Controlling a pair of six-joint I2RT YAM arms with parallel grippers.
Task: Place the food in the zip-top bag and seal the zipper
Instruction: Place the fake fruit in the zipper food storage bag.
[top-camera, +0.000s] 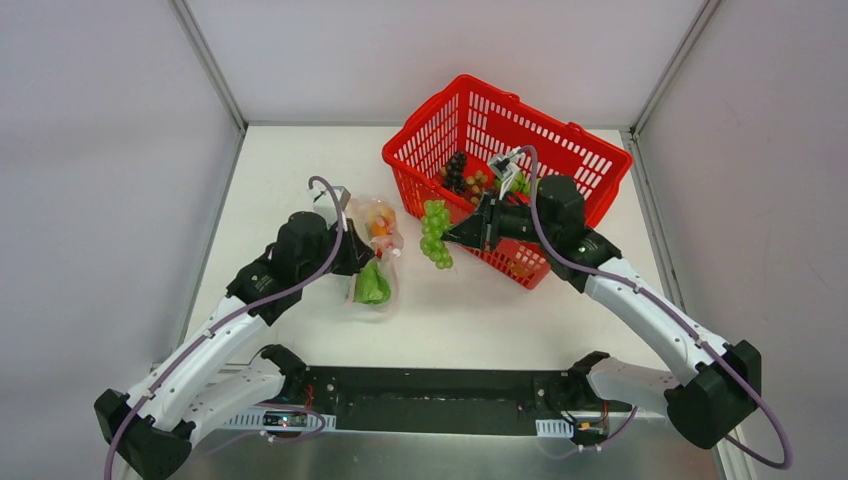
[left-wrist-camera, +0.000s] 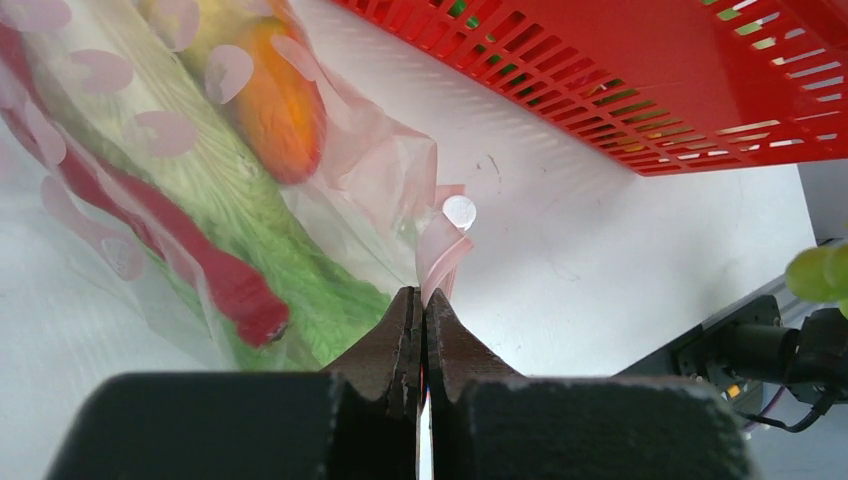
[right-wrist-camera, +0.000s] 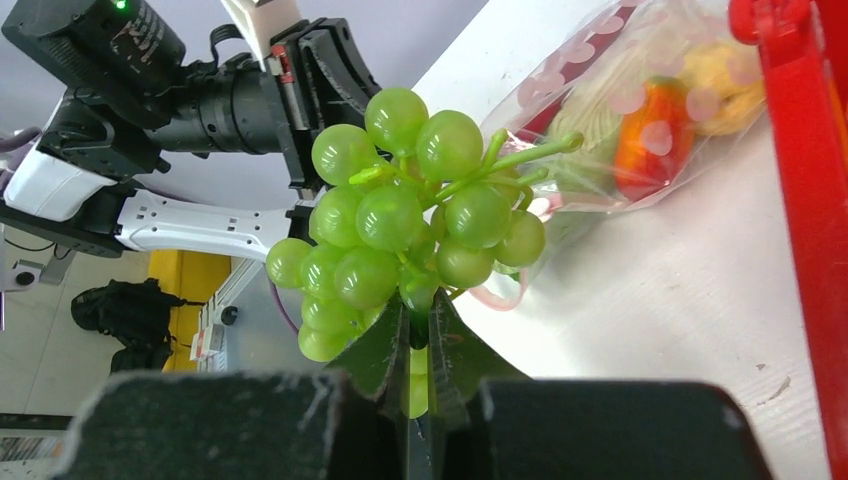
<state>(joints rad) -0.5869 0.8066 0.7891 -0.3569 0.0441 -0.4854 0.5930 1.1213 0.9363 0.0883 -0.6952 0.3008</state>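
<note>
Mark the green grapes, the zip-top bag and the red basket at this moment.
green grapes (right-wrist-camera: 400, 215), right wrist view, centre of the bunch.
zip-top bag (left-wrist-camera: 395, 165), left wrist view, bare plastic fold near its pinched corner.
red basket (top-camera: 545, 118), top external view, far wall just below the rim.

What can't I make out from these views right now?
- Top view: the left gripper covers the zip-top bag's edge, hiding its mouth.
- Left wrist: the zipper is blurred; sealed or open, cannot tell.
- Right wrist: the green grapes hide the right gripper's fingertips.
- Top view: the right arm covers part of the red basket; contents too small.
</note>
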